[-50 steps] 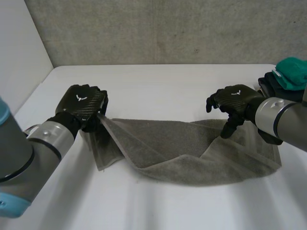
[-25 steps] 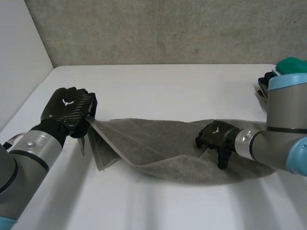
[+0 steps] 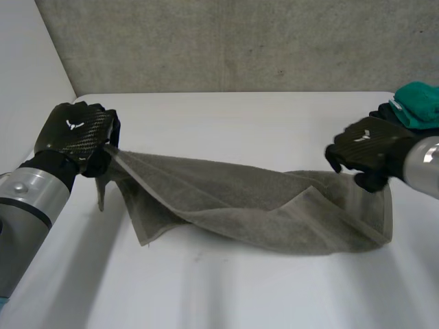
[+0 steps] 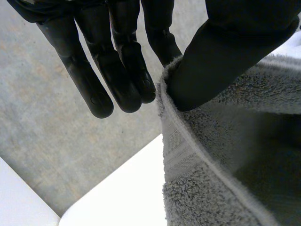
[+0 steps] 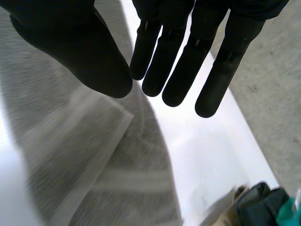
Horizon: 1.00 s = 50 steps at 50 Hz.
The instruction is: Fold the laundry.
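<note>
In the past second the left hand [image 3: 74, 133] has pulled away to its own side and upward, drawing a corner of the grey towel [image 3: 254, 205] taut. Meanwhile the right hand [image 3: 363, 152] has swung off the middle of the cloth and back to its right end. Nearest the camera, the white worktop [image 3: 226, 288] carries the towel, which lies crumpled lengthwise. Its near edge is doubled over itself, and a loose flap hangs down beneath the left hand. That hand grips the raised corner, the thumb [image 4: 225, 61] pinching the hem against a finger while the other fingers stand straight beside it. The right hand hovers just above the towel's right end with fingers [image 5: 181, 70] straight and thumb apart, holding nothing. Farther back, at the worktop's right edge, waits a pile of clothes [image 3: 417, 103] in green and dark cloth. A concrete wall [image 3: 240, 41] closes the scene. The terry cloth looks soft, light and limp. It sags between supports and will likely drag rather than slide flat, so it is best taken by the hemmed corners, one in each hand. The free corner under the right hand seems the next place to grasp.
</note>
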### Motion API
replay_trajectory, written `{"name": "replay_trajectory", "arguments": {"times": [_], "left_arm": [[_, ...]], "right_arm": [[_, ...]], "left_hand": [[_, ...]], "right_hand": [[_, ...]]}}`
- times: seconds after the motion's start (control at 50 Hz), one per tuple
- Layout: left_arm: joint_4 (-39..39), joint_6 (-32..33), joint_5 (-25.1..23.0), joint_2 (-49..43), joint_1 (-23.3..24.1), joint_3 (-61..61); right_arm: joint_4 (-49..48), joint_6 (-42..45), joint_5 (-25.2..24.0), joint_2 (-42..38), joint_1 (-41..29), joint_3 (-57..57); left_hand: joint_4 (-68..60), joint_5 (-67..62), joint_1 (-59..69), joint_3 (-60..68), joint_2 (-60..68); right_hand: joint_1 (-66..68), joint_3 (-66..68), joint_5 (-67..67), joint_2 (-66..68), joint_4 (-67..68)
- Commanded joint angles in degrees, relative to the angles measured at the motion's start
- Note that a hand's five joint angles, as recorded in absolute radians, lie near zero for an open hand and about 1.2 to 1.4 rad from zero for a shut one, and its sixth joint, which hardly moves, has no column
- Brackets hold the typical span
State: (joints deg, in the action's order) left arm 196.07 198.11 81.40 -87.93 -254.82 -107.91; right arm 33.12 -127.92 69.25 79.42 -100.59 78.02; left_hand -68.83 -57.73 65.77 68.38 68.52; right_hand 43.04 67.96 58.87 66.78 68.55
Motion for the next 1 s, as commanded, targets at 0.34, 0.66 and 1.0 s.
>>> {"name": "replay_trajectory", "arguments": {"times": [0.34,0.66,1.0], "left_arm": [[-0.95,-0.01,-1.86,-1.55,0.9,3.49],[-0.95,-0.27,-1.95,-0.4,0.9,3.41],[-1.92,1.83,-2.48,-5.75,-1.47,-1.96]], "right_arm": [[-19.67,-16.92,-7.8,-16.92,-8.74,6.62],[-27.5,-16.74,-6.06,-23.7,-9.1,4.51],[-5.39,-2.99,1.06,-3.04,-2.25,4.34]], "left_hand": [[-11.17,-12.27,14.23,11.62,11.48],[-11.17,-12.27,14.23,11.62,11.48],[-11.17,-12.27,14.23,11.62,11.48]], "right_hand": [[-10.93,-35.84,-36.75,-34.66,-36.44],[36.96,12.04,11.13,13.22,11.45],[36.96,12.04,11.13,13.22,11.45]]}}
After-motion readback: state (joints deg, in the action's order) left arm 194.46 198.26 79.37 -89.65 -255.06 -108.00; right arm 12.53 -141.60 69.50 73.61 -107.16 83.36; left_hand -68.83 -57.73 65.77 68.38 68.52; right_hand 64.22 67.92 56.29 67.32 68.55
